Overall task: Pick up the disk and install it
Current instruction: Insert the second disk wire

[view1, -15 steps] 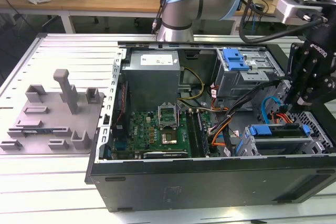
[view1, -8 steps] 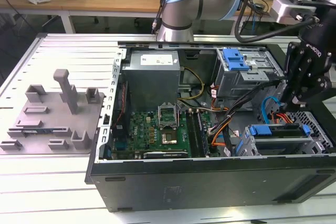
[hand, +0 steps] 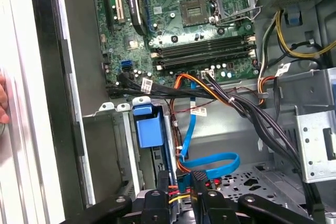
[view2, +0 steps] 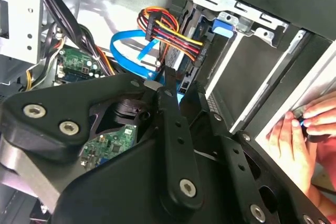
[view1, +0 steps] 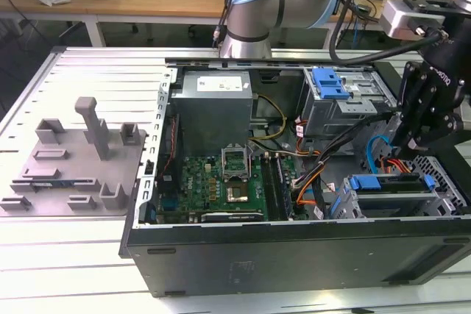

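Slatted metal table (view1: 66,255) in a lab, benches behind it; on it lies an open computer case (view1: 294,248), and towards the table's edge at the exterior view's left sits a grey moulded tray (view1: 73,174); the motherboard (view1: 228,182) fills the middle of the case.

At the case's corner nearest the camera, on the exterior view's right, stands a metal drive cage (view1: 441,200); the disk (view1: 390,183) sits in it on edge, blue carrier uppermost, its long axis seemingly running along the case's near wall. The gripper (view1: 419,134) hangs just above the far end of that cage, so the disk lies below it and slightly towards the case's near wall; the gripper is partly open, not clamped on anything.

In the first wrist view the gripper (hand: 181,182) is close over a looped blue flat cable (hand: 210,161), with the disk's blue carrier (hand: 148,129) just beside it in the cage. The second wrist view adds a bundle of coloured wires (view2: 168,32) reaching the disk's end, the carrier tab (view2: 223,27), and a person's hand (view2: 299,129) resting outside the case wall; the exterior view alone gives the tray and the whole case.
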{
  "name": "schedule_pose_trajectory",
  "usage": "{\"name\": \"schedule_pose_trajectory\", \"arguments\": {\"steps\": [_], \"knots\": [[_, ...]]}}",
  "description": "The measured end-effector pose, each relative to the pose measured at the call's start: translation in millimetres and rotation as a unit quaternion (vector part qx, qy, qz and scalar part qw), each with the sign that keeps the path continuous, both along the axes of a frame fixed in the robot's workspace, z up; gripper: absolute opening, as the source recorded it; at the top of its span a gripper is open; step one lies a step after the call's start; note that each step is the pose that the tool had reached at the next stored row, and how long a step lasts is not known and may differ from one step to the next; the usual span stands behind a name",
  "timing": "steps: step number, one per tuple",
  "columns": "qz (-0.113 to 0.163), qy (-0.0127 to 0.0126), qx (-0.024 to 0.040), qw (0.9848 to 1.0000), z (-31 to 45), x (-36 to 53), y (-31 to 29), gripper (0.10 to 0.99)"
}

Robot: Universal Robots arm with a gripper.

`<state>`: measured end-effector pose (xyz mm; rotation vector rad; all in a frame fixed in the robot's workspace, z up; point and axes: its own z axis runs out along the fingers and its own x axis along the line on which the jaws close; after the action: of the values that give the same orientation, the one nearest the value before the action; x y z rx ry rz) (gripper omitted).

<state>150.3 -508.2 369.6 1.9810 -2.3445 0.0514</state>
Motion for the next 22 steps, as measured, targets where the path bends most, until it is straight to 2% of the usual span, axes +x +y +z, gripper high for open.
{"name": "schedule_pose_trajectory", "arguments": {"steps": [7, 8, 10, 12, 14, 22], "knots": [[0.000, 0.0000, 0.0019, 1.0000, -3.2, 0.0, -1.9, 0.306], [0.000, 0.0000, 0.0033, 1.0000, -3.2, 0.0, -4.3, 0.294], [0.000, 0.0000, 0.0065, 1.0000, -3.2, 0.0, -8.3, 0.165], [0.000, 0.0002, 0.0115, 0.9999, -3.3, 0.0, -13.6, 0.161], [0.000, 0.0006, 0.0153, 0.9999, -3.3, 0.1, -16.1, 0.161], [0.007, 0.0008, 0.0159, 0.9998, -3.3, -2.9, -16.2, 0.161]]}}
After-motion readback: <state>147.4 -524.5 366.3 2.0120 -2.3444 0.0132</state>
